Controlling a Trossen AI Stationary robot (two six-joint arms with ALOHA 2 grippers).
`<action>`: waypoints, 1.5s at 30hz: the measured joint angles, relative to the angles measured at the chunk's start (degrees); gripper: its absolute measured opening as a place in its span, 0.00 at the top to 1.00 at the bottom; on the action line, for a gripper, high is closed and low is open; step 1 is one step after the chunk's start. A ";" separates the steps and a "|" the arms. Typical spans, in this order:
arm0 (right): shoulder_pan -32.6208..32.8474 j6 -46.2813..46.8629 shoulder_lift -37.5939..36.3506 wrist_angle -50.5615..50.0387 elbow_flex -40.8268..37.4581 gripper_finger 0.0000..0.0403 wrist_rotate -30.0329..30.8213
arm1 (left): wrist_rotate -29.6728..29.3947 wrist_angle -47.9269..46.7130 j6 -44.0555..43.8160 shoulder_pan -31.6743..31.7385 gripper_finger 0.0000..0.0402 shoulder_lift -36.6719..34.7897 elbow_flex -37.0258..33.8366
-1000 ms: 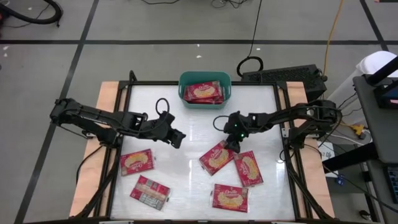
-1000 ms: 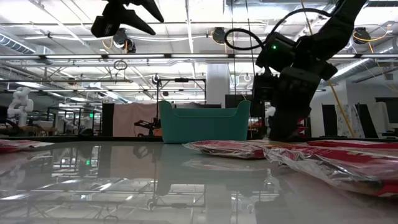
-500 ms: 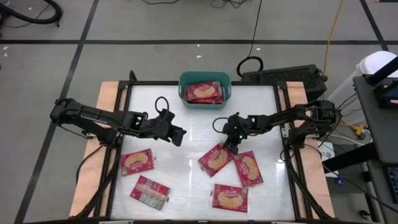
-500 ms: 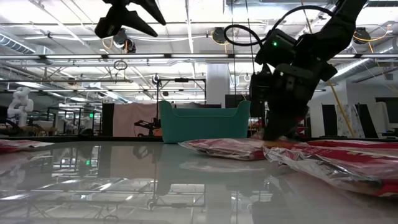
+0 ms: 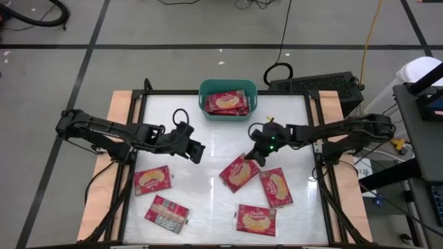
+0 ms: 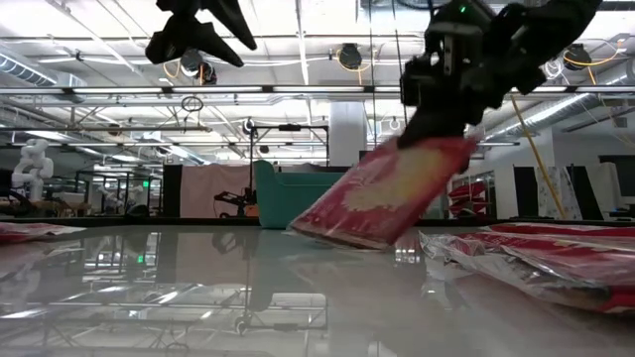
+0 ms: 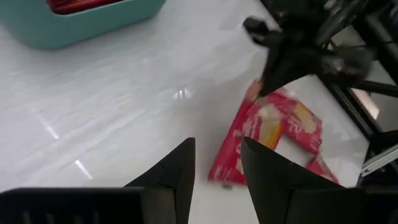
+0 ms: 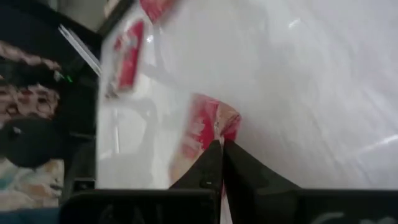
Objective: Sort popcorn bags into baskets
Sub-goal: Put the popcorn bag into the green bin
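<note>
- Since a second ago, your right pincer (image 5: 257, 156) has lifted one flat red popcorn bag with the yellow-orange picture (image 5: 239, 172) by its upper corner; before, that bag lay flat on the white glossy bench (image 5: 214, 149) under the pincer.
- In the low view the bag (image 6: 382, 193) now hangs tilted, its lower edge at or just above the bench surface; I cannot tell which.
- That pincer is closed on the bag's edge, fingers pinched together in the right wrist view.
- Your left pincer (image 5: 196, 152) hangs over the bench's left-centre, holding nothing, its fingers a narrow gap apart in its own wrist view; it has barely moved.
- At the far edge of the bench, the teal-green rectangular plastic basket (image 5: 228, 86) already holds red bags.
- Four more red bags lie on the bench: two near the lifted one, two on the left.
- Judgement: the pick has succeeded; you'd next carry this bag over to the basket, so sorting is partway done.
</note>
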 joint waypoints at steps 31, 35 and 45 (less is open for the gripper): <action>-13.65 1.56 -8.70 -7.88 20.68 1.00 8.29 | 3.23 0.80 6.26 6.07 0.67 -0.09 -0.01; -16.14 0.28 -5.85 -7.64 24.10 1.00 8.34 | 3.59 0.79 6.36 6.04 0.67 -0.09 -0.01; -22.27 -0.97 5.98 -4.63 33.10 1.00 8.34 | 3.65 0.48 6.34 6.02 0.67 -1.01 -0.01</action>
